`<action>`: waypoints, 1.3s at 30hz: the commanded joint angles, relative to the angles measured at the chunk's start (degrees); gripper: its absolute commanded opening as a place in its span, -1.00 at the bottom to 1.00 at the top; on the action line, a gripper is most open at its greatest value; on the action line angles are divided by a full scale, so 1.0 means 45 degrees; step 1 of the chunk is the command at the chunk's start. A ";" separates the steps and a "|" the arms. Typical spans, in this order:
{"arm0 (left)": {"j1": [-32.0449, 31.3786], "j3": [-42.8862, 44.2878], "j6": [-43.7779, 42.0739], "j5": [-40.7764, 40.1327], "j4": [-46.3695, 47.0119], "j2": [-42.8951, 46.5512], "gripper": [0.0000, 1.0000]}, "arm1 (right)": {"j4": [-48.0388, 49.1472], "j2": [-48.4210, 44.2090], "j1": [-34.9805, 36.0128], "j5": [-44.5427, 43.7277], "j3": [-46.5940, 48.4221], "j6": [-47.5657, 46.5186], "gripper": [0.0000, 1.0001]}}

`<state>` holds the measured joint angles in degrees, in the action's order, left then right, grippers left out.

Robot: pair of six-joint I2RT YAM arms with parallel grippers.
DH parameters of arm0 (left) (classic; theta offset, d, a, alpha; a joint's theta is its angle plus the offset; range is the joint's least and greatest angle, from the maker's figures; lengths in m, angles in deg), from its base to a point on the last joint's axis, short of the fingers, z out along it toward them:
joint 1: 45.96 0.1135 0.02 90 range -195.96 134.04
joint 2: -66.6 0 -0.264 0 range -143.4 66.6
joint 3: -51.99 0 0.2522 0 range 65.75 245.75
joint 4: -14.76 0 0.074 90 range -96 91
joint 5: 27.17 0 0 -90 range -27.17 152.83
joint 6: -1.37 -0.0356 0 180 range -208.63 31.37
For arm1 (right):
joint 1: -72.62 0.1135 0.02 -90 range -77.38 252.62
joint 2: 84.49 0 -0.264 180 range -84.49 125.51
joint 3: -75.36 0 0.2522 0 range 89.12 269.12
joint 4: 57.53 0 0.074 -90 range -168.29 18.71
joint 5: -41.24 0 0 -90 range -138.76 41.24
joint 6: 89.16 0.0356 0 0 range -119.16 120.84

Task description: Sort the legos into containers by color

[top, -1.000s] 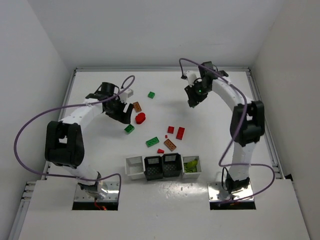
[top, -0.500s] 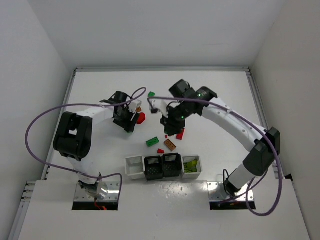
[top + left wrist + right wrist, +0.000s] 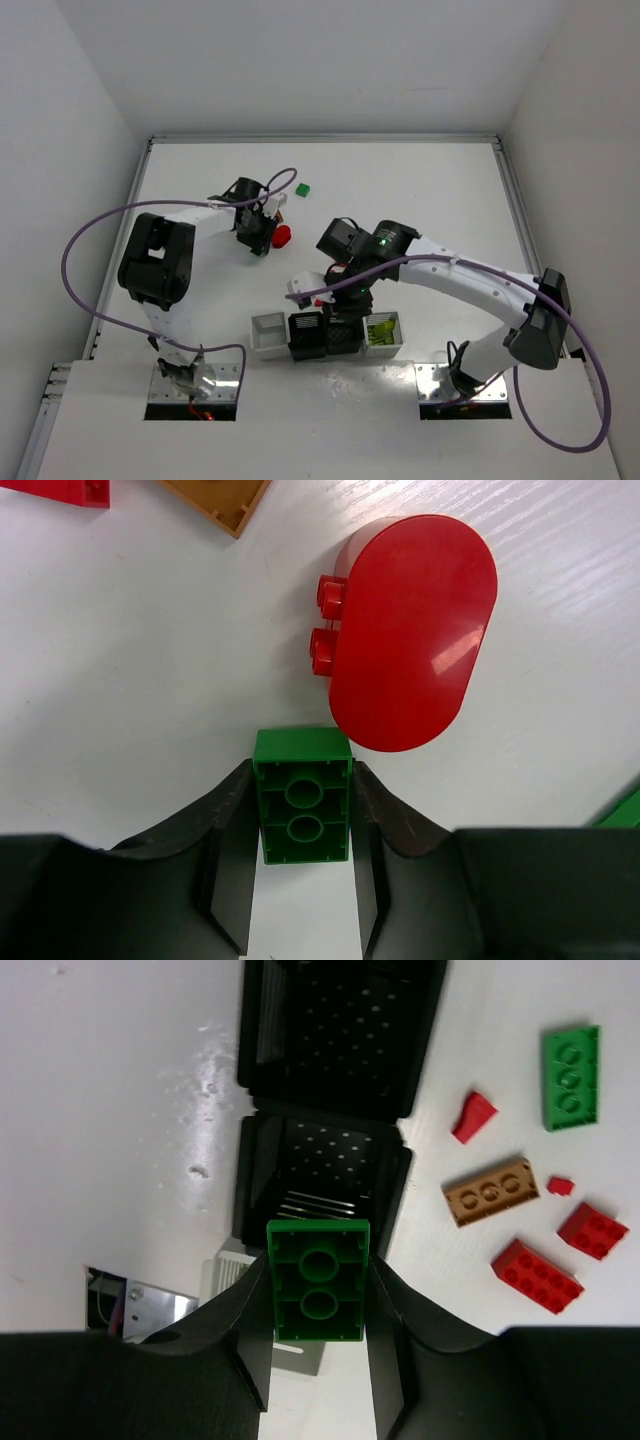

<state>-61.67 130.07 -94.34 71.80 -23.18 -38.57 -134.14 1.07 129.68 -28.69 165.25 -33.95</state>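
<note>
**Green brick at the bins: centre before release**

The held green brick (image 3: 318,1282) is gripped in the right claw (image 3: 320,1272) over the edge of a black slotted bin (image 3: 385,1175). I'd centre it, go low, then release.

The left claw (image 3: 302,780) pinches a second green brick (image 3: 302,798) on the surface (image 3: 120,680), against the red rounded piece (image 3: 415,630). Lift straight up.

I'm seeing the white table (image 3: 450,200) carrying loose legos (image 3: 283,236) around its middle — red, green, brown — with the containers (image 3: 268,338) sitting nearer.
</note>
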 commanded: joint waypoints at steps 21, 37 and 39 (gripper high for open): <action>0.1399 -0.0560 0.0743 0.4664 -0.0544 0.4228 -0.61 | 0.2792 0.0523 0.0875 -0.3325 0.0793 0.2272 0.29; 0.1012 -0.1947 0.2033 1.0388 0.1234 0.7469 -0.51 | 0.3734 -0.0386 -0.6835 -0.4544 0.1985 1.0403 0.26; -0.0255 -0.2298 0.1176 1.0176 0.0884 0.8192 -0.51 | 0.3732 0.0164 -0.8062 -0.3061 0.2240 1.0814 0.26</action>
<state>-57.82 121.30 -85.23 112.78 -20.30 -5.67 -115.36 -0.97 97.68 -50.78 172.84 7.91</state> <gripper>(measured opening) 0.405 0.633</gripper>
